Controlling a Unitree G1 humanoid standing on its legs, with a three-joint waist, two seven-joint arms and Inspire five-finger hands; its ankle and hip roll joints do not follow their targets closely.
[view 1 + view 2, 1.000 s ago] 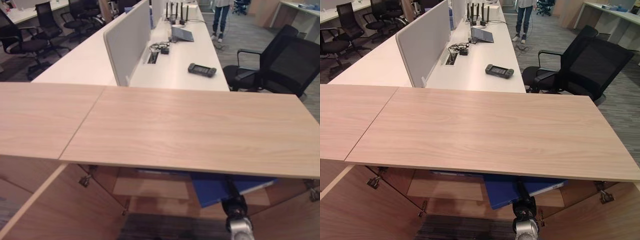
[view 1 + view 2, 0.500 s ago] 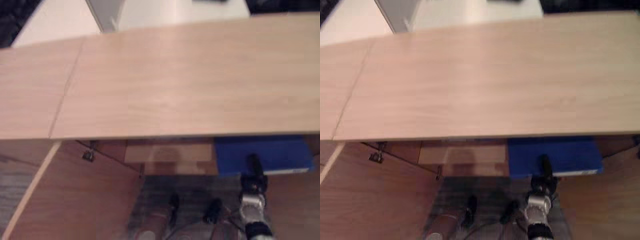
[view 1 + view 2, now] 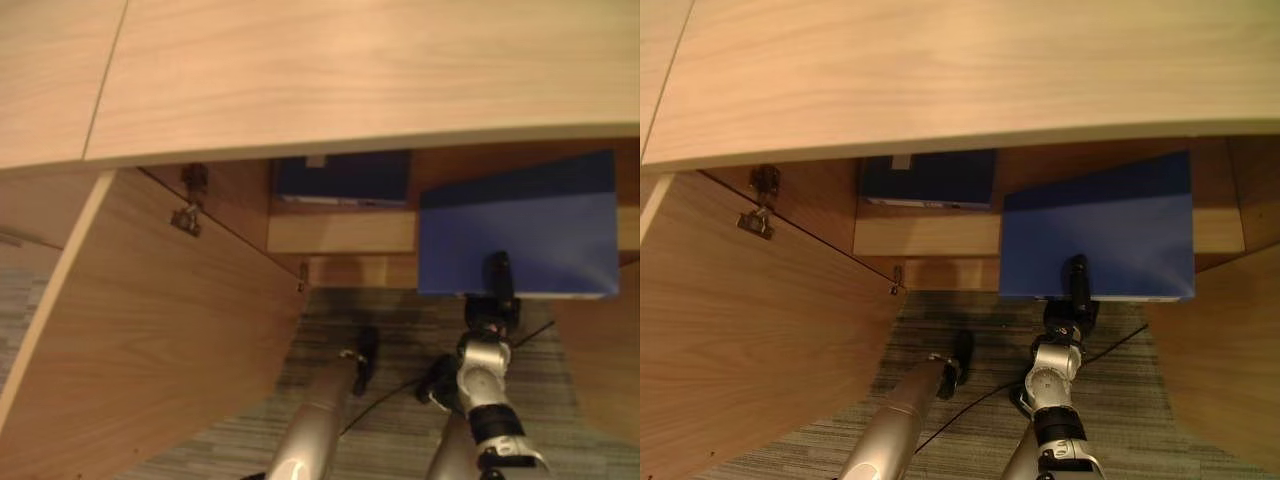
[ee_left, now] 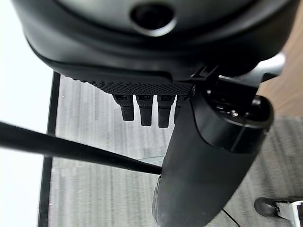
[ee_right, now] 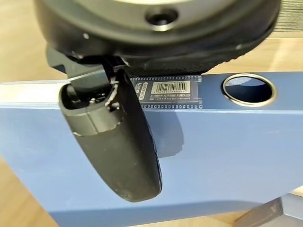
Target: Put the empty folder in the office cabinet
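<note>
A blue folder (image 3: 520, 235) lies flat and slightly tilted at the mouth of the open wooden cabinet (image 3: 340, 232), its far part under the cabinet's top. My right hand (image 3: 495, 295) grips its near edge from below. In the right wrist view the thumb (image 5: 118, 142) presses on the folder's cover (image 5: 222, 146) next to a metal ring hole (image 5: 249, 90). My left hand (image 3: 365, 358) hangs low over the carpet, fingers relaxed and holding nothing.
A second dark blue folder (image 3: 342, 177) lies on the shelf further left inside the cabinet. The left door (image 3: 150, 340) stands wide open, and the right door (image 3: 600, 370) is open too. Striped carpet (image 3: 390, 320) lies below.
The camera has tilted down, so the desks and chairs left the picture and the cabinet's inside shows. My right hand still holds the folder at the opening. My legs now show.
</note>
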